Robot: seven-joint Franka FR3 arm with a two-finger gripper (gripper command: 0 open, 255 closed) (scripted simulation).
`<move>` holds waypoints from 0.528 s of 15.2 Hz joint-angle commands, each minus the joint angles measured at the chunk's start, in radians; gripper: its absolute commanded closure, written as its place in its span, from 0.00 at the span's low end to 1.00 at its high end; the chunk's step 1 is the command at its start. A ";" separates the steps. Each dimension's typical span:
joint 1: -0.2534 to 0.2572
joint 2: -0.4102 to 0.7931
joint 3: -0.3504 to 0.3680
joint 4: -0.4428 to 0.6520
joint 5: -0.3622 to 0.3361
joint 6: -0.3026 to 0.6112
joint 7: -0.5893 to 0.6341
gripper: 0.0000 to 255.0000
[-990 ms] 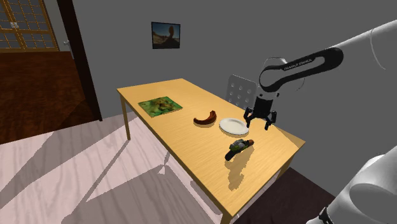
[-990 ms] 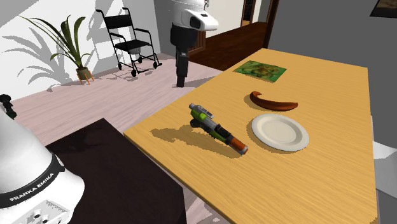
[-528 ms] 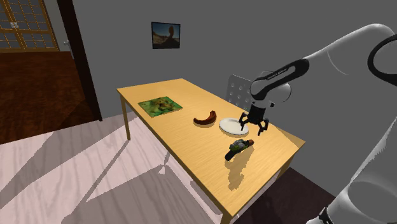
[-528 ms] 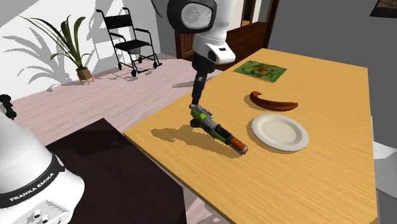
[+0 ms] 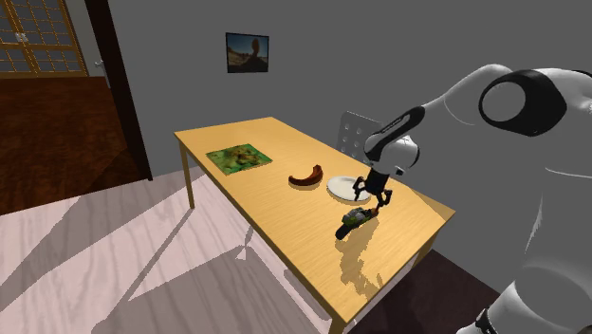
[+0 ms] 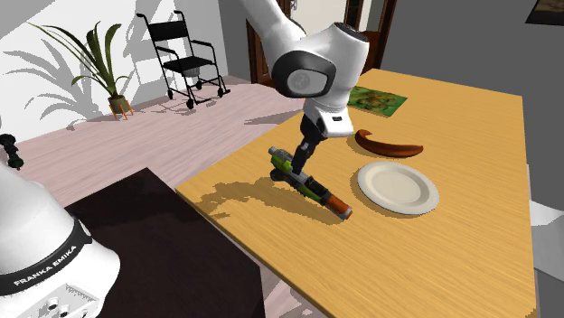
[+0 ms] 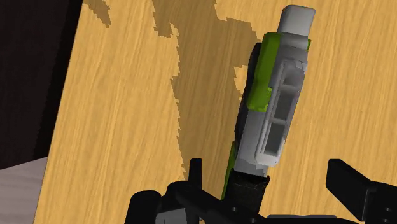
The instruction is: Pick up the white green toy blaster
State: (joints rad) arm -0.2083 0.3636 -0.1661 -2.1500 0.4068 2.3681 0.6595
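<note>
The white and green toy blaster point(image 6: 316, 190) lies flat on its side at the end of the tabletop point(image 6: 452, 262) nearest the robot's stand. Its length runs roughly along that short edge, with a strip of bare wood between. The end effector point(image 7: 270, 178) hangs low over it with its fingers pointing down and spread wide, one on each side of the toy, gripping nothing. I judge they are set across the blaster's narrow width so that closing would pinch its flat sides. A white plate point(image 6: 398, 187) sits near the blaster's orange-tipped end, and a brown curved thing point(image 6: 389, 144) lies beyond the plate toward the far end. Both are clear of the fingers. The wood toward the short edge is bare and nothing stands above, so a straight lift looks unobstructed.
</note>
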 commanded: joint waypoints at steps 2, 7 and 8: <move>-0.034 0.100 0.003 0.057 0.079 0.039 0.023 0.00; -0.056 0.176 0.018 0.089 0.126 0.078 0.016 0.00; -0.059 0.188 0.021 0.093 0.131 0.086 0.010 0.00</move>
State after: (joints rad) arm -0.2646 0.5400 -0.1484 -2.0586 0.5313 2.4440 0.6751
